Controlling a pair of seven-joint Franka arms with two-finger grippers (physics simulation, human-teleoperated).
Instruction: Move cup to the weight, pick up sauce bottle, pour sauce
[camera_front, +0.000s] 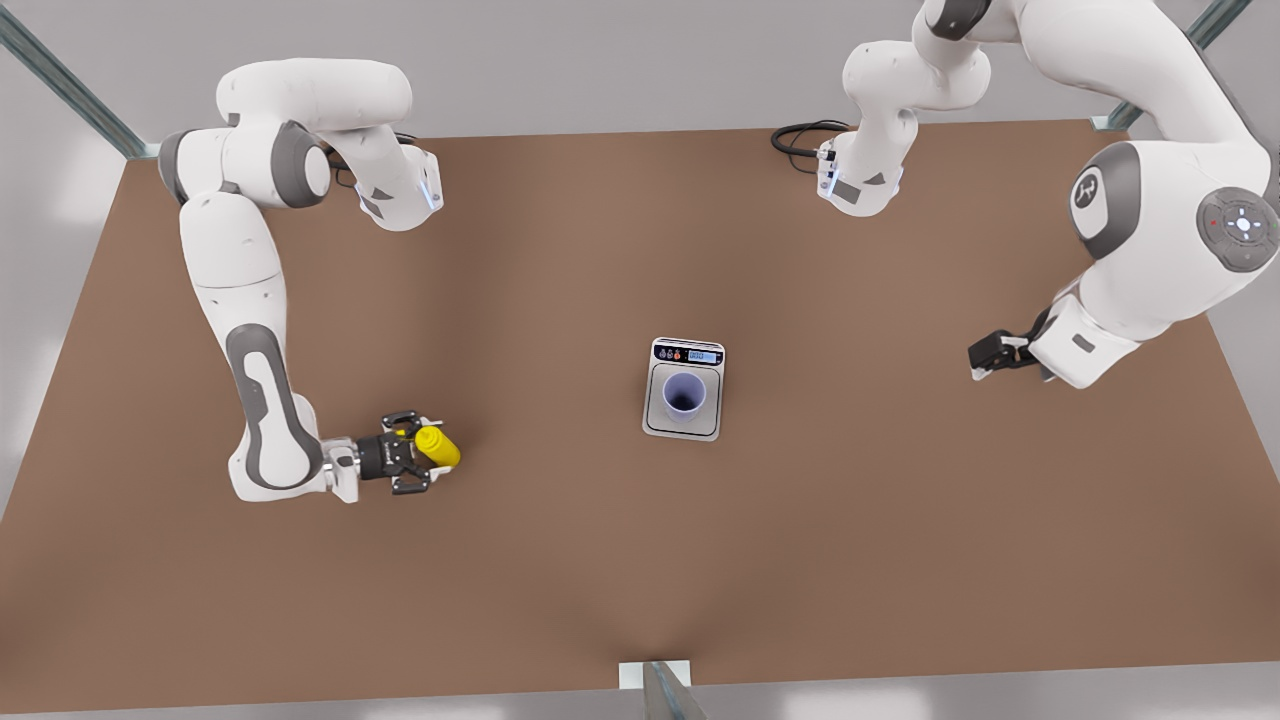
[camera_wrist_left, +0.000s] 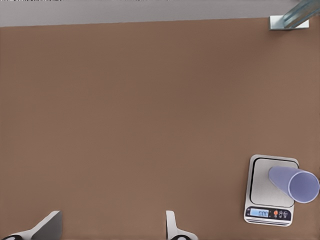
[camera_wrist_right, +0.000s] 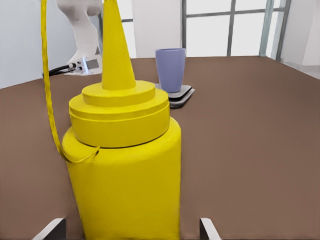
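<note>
Front view: the cup (camera_front: 685, 394) is already sitting on the weight (camera_front: 683, 389), so the first step looks done. The right gripper (camera_front: 418, 451) is reaching low over the table (camera_front: 640, 560) at the front view's left, and the bottle (camera_front: 437, 446) is standing between its spread fingers, not yet visibly squeezed. Judging from this, the pick-up is only starting, and lifting, carrying and pouring are all left. The left gripper (camera_front: 985, 357) is waiting at the front view's right, well apart from the weight. Nothing is standing on the brown surface between the bottle and the cup; a black cable (camera_front: 800, 138) is lying at the far edge, well out of the way.

Left wrist view: the left gripper's two fingertips (camera_wrist_left: 172, 227) are showing wide apart with bare table between them and nothing held. The weight (camera_wrist_left: 267, 197) with the cup (camera_wrist_left: 295, 182) on its platform is lying off to one side of the fingers, some way ahead.

Right wrist view: the bottle (camera_wrist_right: 125, 170) is standing upright right in front of the palm, between the two spread fingertips (camera_wrist_right: 207, 231), with gaps showing on both sides, so I judge it not gripped yet. Its nozzle is pointing up. Beyond it, the cup (camera_wrist_right: 170, 70) on the weight (camera_wrist_right: 180, 95) is waiting straight ahead, with open table between.
</note>
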